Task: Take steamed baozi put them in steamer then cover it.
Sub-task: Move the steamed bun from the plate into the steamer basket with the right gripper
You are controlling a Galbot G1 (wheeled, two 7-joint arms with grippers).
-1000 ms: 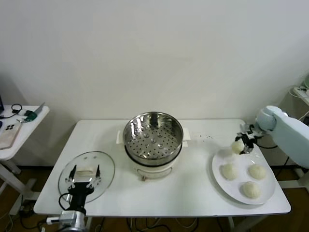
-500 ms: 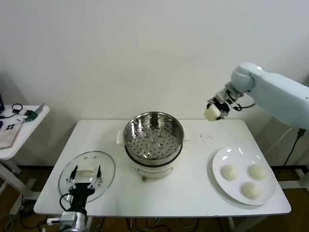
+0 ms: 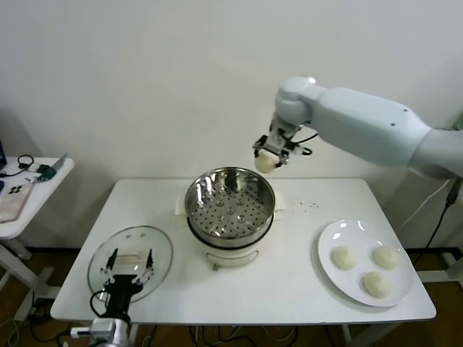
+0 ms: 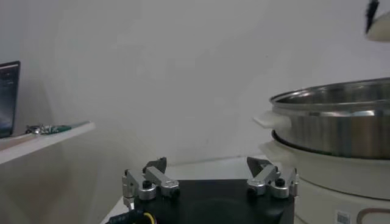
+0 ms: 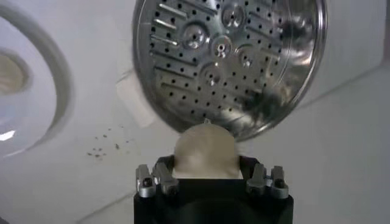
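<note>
My right gripper (image 3: 268, 158) hangs in the air just above the far right rim of the steamer (image 3: 229, 206), shut on one steamed baozi (image 3: 265, 163). The right wrist view shows that baozi (image 5: 205, 151) between the jaws, with the empty perforated steamer floor (image 5: 225, 55) beyond it. Three more baozi (image 3: 343, 256) (image 3: 385, 256) (image 3: 376, 283) lie on the white plate (image 3: 362, 233) at the right. The glass cover (image 3: 130, 262) lies flat on the table at the front left. My left gripper (image 3: 129, 266) stands open over the cover's near edge, and in its wrist view (image 4: 207, 176) nothing is between the fingers.
The white table (image 3: 304, 282) carries the steamer in the middle on its white pot base (image 3: 228, 254). A side table (image 3: 29, 191) with small items stands to the left. A wall runs close behind the table.
My right arm has lifted one baozi off the plate and carried it left through the air to above the steamer's far right rim. The left arm has not moved.
</note>
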